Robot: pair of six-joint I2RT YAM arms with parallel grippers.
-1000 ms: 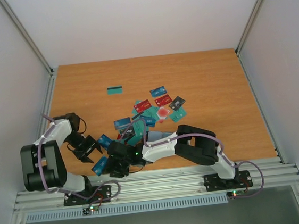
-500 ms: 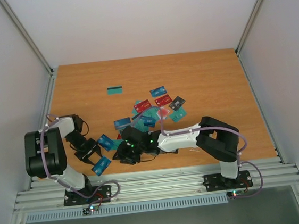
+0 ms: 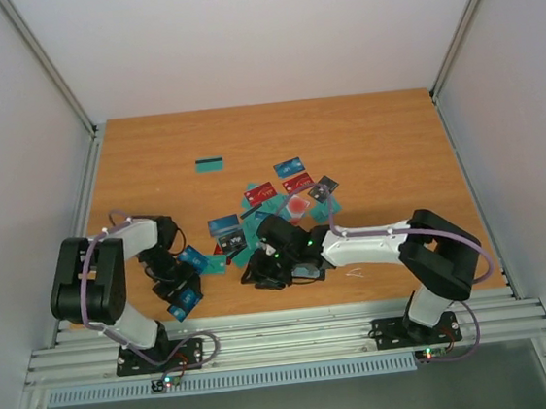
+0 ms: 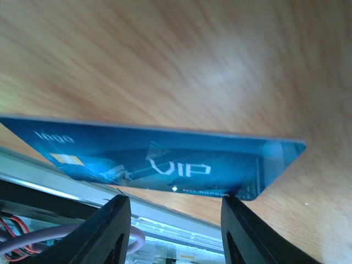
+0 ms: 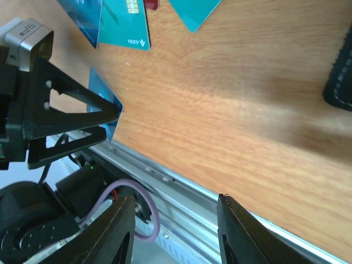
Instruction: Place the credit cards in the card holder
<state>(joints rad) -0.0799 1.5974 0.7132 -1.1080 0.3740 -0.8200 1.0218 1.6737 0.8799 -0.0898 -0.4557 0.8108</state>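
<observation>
A: Top view first. Where were the credit cards?
B: Most of the credit cards (image 3: pixel 287 198) sat in a loose pile mid-table (image 3: pixel 383 134). One teal card (image 3: pixel 210 164) lay alone beyond the pile, left of centre. I saw none stowed.
A: Arms?
B: The left gripper (image 3: pixel 178 297) was low on the pile's near-left side, at a blue VIP card (image 3: pixel 179 310) lying apart from the pile. The right gripper (image 3: pixel 254 275) was down at the pile's near edge. I couldn't make out the holder under that arm.
A: Left wrist?
B: The fingers (image 4: pixel 104 231) stood partway apart with nothing between them. Their tips were at the VIP card's near long edge, and the card was wider than the gap. The rail (image 4: pixel 165 220) showed just below. The pile was out of shot.
A: Right wrist?
B: Its fingers (image 5: pixel 118 231) were apart and empty. The card holder (image 5: pixel 339 82) was only a black stitched corner at the frame's right edge, on the wood on the pile's near side. Opposite, the left gripper sat with the blue card at its tips.
A: Step?
B: Picking up a card, I'd say, so early in the task. Next, the left needs the card's edge lifted or slid off the table lip so the jaws can pinch its thickness. The right probably has to take the holder and keep a pocket open.
</observation>
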